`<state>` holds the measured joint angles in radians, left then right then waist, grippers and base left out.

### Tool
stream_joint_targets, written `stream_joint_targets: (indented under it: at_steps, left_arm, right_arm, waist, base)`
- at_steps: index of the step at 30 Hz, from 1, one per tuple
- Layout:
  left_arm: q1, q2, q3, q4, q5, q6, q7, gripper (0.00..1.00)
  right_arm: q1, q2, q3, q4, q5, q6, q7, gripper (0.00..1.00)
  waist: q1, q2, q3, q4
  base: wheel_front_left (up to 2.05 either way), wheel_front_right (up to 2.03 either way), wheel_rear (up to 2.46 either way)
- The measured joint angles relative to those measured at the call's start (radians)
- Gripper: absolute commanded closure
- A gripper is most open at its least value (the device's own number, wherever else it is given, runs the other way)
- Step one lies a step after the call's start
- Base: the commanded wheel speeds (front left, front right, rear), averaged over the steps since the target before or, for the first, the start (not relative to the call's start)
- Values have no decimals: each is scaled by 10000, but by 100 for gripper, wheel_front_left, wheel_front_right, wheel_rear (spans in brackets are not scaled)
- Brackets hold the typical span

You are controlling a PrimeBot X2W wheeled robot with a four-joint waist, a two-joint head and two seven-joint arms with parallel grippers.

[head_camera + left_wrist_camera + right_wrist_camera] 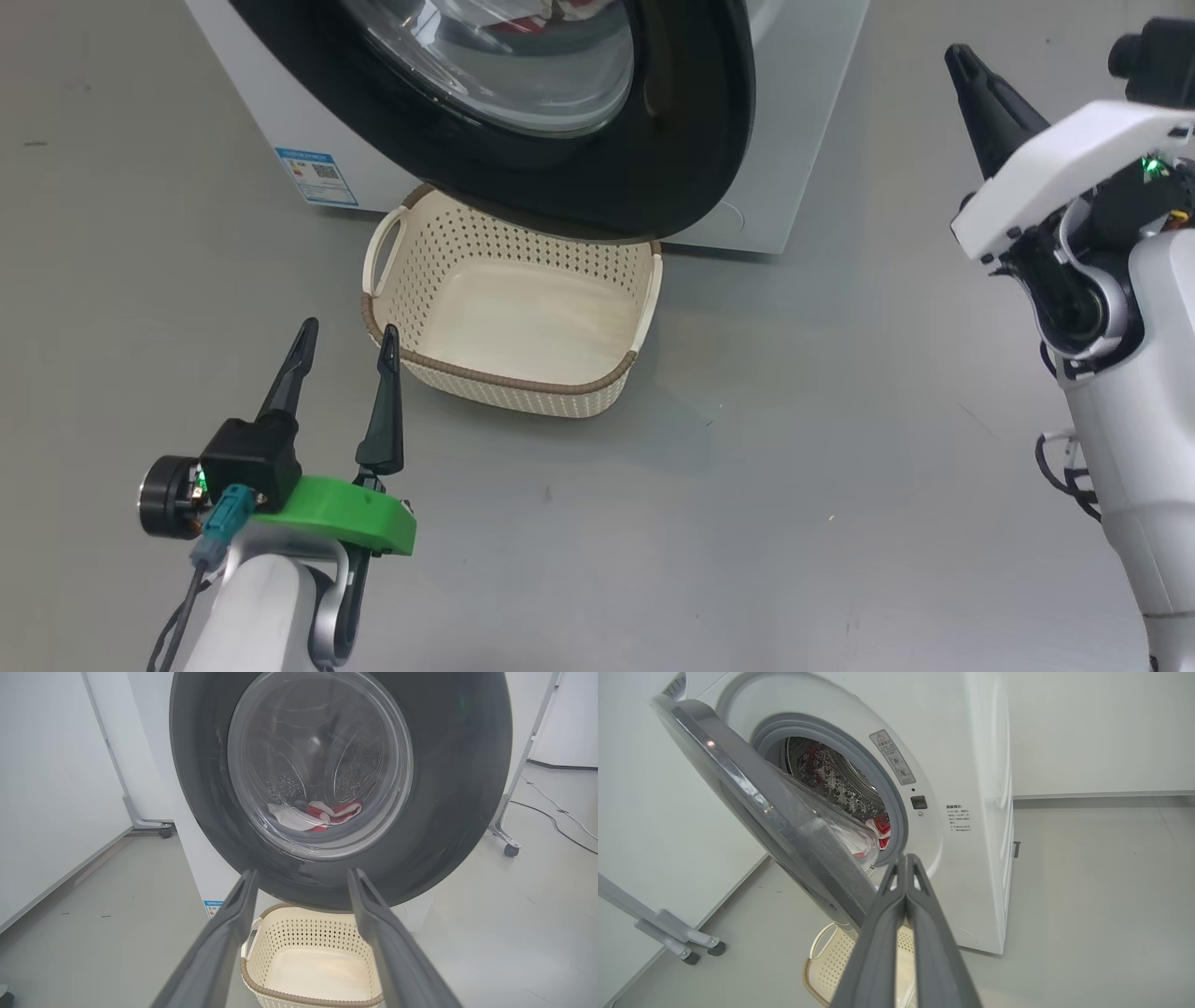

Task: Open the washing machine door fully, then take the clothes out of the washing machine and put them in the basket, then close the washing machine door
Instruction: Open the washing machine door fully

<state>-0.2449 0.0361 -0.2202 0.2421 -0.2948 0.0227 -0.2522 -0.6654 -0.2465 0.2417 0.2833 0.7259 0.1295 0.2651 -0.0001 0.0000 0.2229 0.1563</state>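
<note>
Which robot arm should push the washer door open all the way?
Probably right. The right gripper, shut, points at the gap behind the partly open washing machine door. The left gripper, open, faces the door's outer front, by the basket.

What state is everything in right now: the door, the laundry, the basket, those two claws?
washing machine door: partly open, not fully.
clothes: inside the washing machine.
basket: empty, on the floor.
left gripper: open, holding nothing.
right gripper: shut, holding nothing.
</note>
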Motion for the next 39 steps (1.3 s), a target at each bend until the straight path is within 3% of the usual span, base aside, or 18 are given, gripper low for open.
stream_joint_targets:
  at_steps: [8,14,15,16,17,31,39]
  left_arm:
    - [180,8,100,-102,50,-2,0,0]
    - [299,10,192,-123,77,-6,0,0]
    - [314,10,203,-123,77,-8,0,0]
    - [318,8,211,-127,79,-15,0,0]
    - [319,8,221,-134,86,-15,0,0]
    - [572,8,320,-138,148,-98,0,0]
    - [732,8,297,-130,226,-115,0,0]
  right_arm:
    - [1466,-627,-157,-272,-1402,0,-1785,100]
    - [2797,-311,-230,-251,-1672,-98,-2838,100]
    - [2976,-257,-240,-251,-1693,-148,-2980,71]
    - [3130,-215,-267,-251,-1735,-205,-3135,23]
    - [3262,-186,-293,-265,-1804,-297,-3333,0]
    - [4356,140,-311,-437,-2169,-635,-4736,0]
    - [4682,278,-245,-537,-2182,-709,-4821,0]
  waist:
    - [0,0,-303,-370]
    - [0,0,-464,-482]
    - [0,0,-481,-494]
    - [0,0,-495,-502]
    - [0,0,-508,-508]
    - [0,0,-662,-547]
    - [0,0,-748,-569]
  base:
    - [0,0,0]
    - [0,0,0]
    - [0,0,0]
    - [0,0,0]
    - [0,0,0]
    - [0,0,0]
    - [0,0,0]
